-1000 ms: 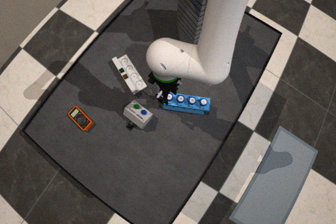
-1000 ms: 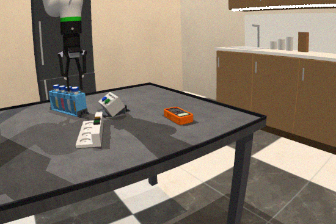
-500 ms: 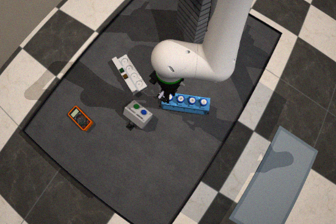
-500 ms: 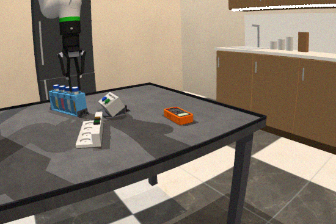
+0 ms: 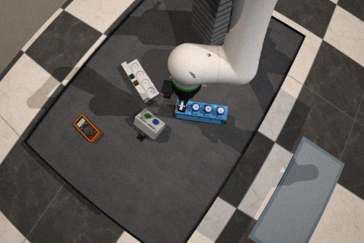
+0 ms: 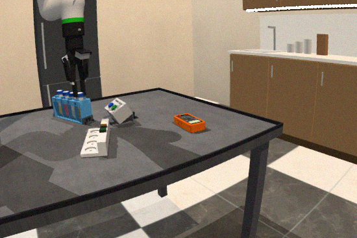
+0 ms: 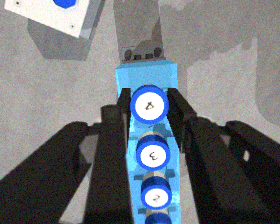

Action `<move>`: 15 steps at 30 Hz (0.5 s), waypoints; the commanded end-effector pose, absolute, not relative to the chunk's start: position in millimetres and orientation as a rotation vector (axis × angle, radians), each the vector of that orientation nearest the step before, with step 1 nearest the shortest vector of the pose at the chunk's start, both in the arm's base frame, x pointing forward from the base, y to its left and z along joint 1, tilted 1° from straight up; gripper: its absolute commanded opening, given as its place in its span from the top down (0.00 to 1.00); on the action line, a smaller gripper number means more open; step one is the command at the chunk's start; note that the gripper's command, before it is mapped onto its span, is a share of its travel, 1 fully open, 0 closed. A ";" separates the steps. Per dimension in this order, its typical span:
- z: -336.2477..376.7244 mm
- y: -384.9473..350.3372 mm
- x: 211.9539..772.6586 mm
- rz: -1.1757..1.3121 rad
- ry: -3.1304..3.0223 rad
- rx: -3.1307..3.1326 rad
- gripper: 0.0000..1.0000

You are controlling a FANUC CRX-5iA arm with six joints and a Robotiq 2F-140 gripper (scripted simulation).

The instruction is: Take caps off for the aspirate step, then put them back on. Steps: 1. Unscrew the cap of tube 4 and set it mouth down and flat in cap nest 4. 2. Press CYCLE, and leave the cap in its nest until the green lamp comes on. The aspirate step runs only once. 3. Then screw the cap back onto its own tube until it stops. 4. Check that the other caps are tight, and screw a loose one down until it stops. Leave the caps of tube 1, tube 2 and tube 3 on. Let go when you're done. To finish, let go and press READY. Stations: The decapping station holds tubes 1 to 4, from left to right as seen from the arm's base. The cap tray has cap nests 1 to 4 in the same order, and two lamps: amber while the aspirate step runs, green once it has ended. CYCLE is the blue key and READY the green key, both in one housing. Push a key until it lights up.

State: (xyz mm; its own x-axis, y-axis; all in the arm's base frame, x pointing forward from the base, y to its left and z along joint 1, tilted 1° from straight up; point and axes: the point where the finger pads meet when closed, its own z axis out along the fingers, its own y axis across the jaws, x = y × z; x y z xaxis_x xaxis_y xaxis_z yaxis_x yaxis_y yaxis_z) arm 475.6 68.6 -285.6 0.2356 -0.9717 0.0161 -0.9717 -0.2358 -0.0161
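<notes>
The blue decapping station holds a row of tubes with blue-rimmed white caps. My gripper hangs straight down over its end nearest the key housing, and the fingers press on both sides of the cap of tube 4, which sits on its tube. Caps 3 and 2 sit on their tubes behind it. The white cap tray lies apart with empty nests and both lamps dark. The grey key housing carries the blue CYCLE key and the green READY key, both unlit.
An orange multimeter lies near the table's far-left part. The arm's grey ribbed pedestal stands behind the station. In the side view the station, tray and housing cluster close together.
</notes>
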 end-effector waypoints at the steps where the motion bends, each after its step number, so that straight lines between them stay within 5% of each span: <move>1: -284.8 68.4 476.6 0.000 1.651 -2.652 0.70; 15: -284.3 68.4 476.7 -0.006 1.096 -2.926 0.70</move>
